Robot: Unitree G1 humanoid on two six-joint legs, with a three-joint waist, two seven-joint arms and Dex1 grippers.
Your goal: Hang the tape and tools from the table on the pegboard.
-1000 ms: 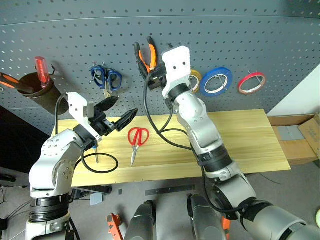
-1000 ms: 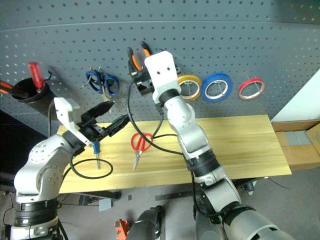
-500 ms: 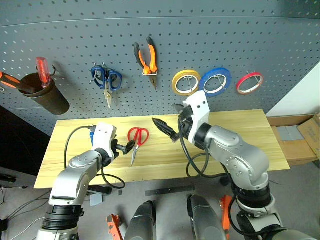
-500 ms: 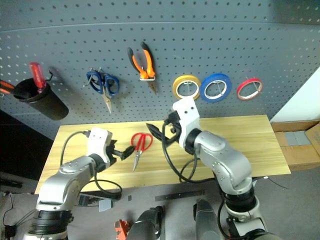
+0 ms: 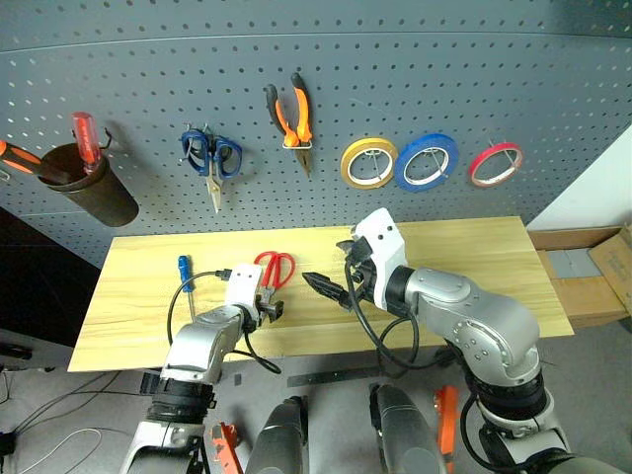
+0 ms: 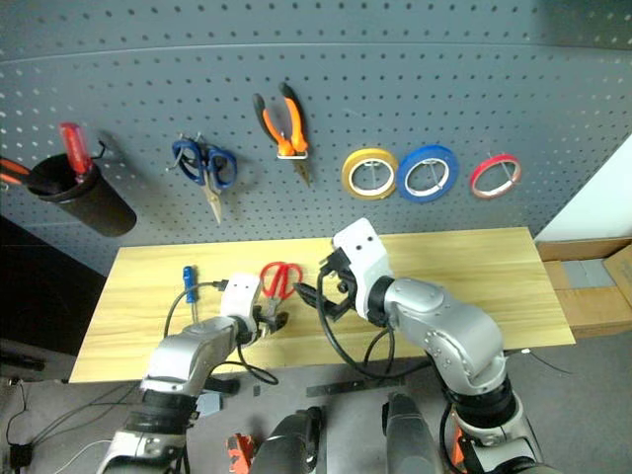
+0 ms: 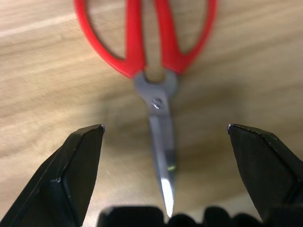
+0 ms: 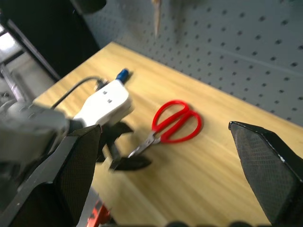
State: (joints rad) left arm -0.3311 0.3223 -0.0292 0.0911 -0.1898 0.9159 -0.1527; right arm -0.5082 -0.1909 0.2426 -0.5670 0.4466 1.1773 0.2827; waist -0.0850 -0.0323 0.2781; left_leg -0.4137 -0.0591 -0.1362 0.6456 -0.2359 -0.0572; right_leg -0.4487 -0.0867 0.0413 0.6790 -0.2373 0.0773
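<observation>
Blue scissors (image 5: 210, 156) hang blades down, just right of dark cup (image 5: 87, 188) at left edge. Cup holds red screwdriver (image 5: 83, 135) upright; orange screwdriver (image 5: 18, 157) leans out over rim. Yellow roll (image 5: 367, 163) and blue roll (image 5: 427, 161) hang side by side — edges just overlapping. Cardboard boxes (image 5: 588, 272) on floor, far right.

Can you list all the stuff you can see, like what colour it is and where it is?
Red-handled scissors: one, on the light wood table.
Blue-handled screwdriver: one, on the table.
Orange-and-black pliers: one, hanging on the dark grey pegboard.
Blue-handled scissors: one, on the pegboard.
Tape rolls: yellow, blue, thin red ring, on the pegboard.
Dark cup: one, holding a red screwdriver.
Left gripper: open, around the scissors' blades.
Right gripper: open, above the table.
</observation>
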